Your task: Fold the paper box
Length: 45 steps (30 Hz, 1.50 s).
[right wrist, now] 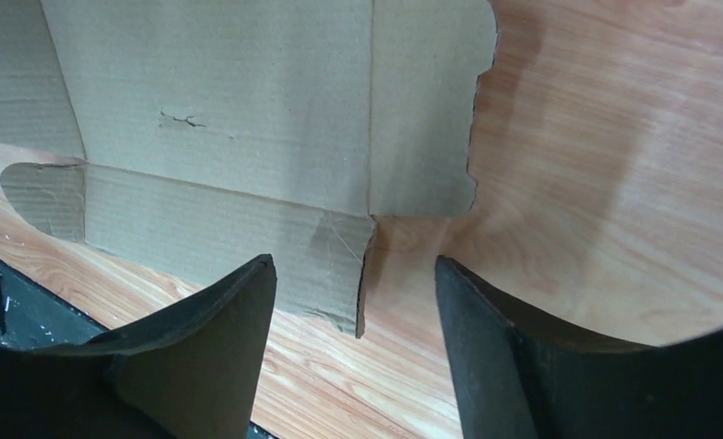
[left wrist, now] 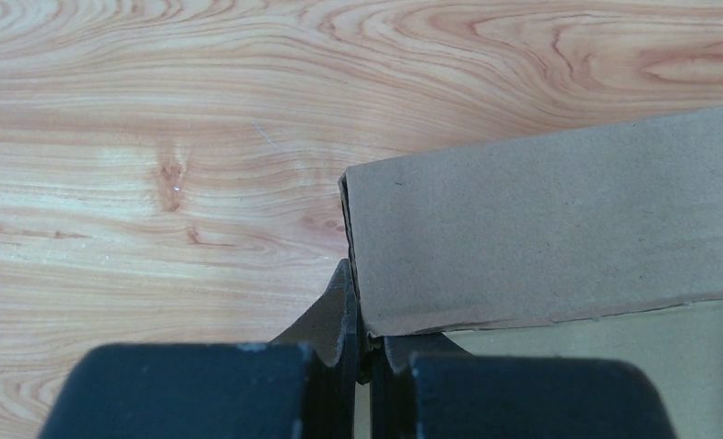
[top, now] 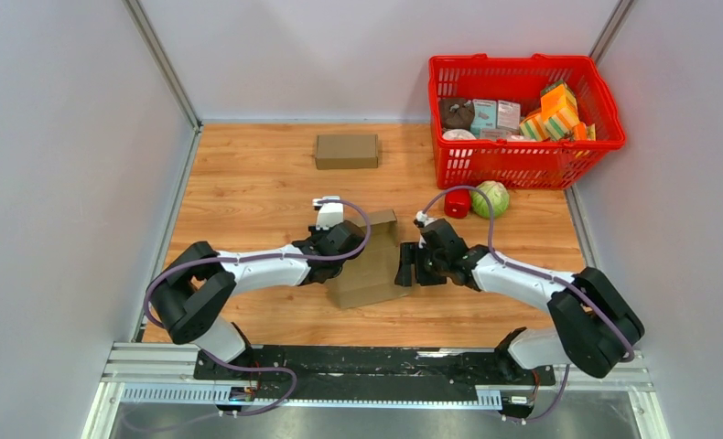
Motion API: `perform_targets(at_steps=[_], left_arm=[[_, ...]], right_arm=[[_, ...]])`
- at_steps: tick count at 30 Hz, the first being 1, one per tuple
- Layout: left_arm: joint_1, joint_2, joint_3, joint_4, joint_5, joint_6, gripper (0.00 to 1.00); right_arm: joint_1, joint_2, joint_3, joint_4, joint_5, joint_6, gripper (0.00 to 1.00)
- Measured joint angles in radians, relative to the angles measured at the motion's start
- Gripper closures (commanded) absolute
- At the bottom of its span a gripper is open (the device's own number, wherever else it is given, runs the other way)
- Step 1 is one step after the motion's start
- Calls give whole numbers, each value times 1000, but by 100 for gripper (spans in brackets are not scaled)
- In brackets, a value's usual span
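Paper box point(top: 373, 267): in the top view its left edge is partly hidden under the left gripper point(top: 343, 241). In the left wrist view the box runs off the right and bottom edges. The fingers point(left wrist: 335, 325) are cut off at the bottom, and the pinch point is mostly hidden behind the flap. In the right wrist view the box is cut off at top and left, and the right gripper point(right wrist: 354, 267) is cut off at the bottom. Basket point(top: 523, 165) wall hides the lower contents, labels too small to read. Red item point(top: 457, 203) too small to identify.
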<state>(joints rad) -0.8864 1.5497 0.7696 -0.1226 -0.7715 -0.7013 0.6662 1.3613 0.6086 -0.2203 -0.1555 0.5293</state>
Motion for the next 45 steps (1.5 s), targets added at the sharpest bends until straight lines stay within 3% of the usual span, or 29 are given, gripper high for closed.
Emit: perform_targets(at_steps=[3, 6, 7, 8, 11, 14, 19, 22, 32, 37, 40, 41, 43, 44, 45], left_arm=[[0, 4, 6, -6, -1, 1, 100], [0, 10, 11, -9, -5, 1, 100], [0, 11, 11, -8, -6, 1, 100], [0, 12, 11, -8, -7, 1, 100], [0, 14, 12, -5, -10, 3, 100], [0, 18, 14, -4, -13, 8, 100], [0, 18, 14, -3, -14, 11, 100], [0, 19, 14, -2, -15, 11, 100], [0, 20, 14, 4, -13, 12, 100], [0, 22, 14, 11, -13, 15, 100], [-1, 22, 11, 16, -15, 17, 100], [-1, 23, 11, 18, -15, 18, 100], [0, 23, 10, 22, -15, 19, 100], [0, 23, 10, 23, -15, 19, 100], [0, 23, 10, 26, -14, 20, 100]], right_arm=[[-10, -42, 0, -28, 9, 8, 13], [-83, -152, 16, -53, 3, 17, 14], [-125, -177, 39, -53, -13, 20, 16], [-161, -183, 74, -53, -30, 21, 25], [-239, -117, 223, -54, -95, 16, 30], [-259, 17, 382, -19, -160, 12, 39], [-259, 187, 480, 8, -223, 6, 47], [-259, 257, 491, 4, -227, -12, 49], [-259, 299, 427, 78, -259, -31, 77], [-260, 291, 369, 188, -277, -29, 77], [-260, 278, 352, 210, -272, -31, 64], [-260, 274, 351, 207, -263, -37, 49], [-259, 260, 352, 176, -238, -50, 36], [-259, 245, 351, 148, -219, -62, 22], [-259, 225, 347, 121, -196, -71, 14]])
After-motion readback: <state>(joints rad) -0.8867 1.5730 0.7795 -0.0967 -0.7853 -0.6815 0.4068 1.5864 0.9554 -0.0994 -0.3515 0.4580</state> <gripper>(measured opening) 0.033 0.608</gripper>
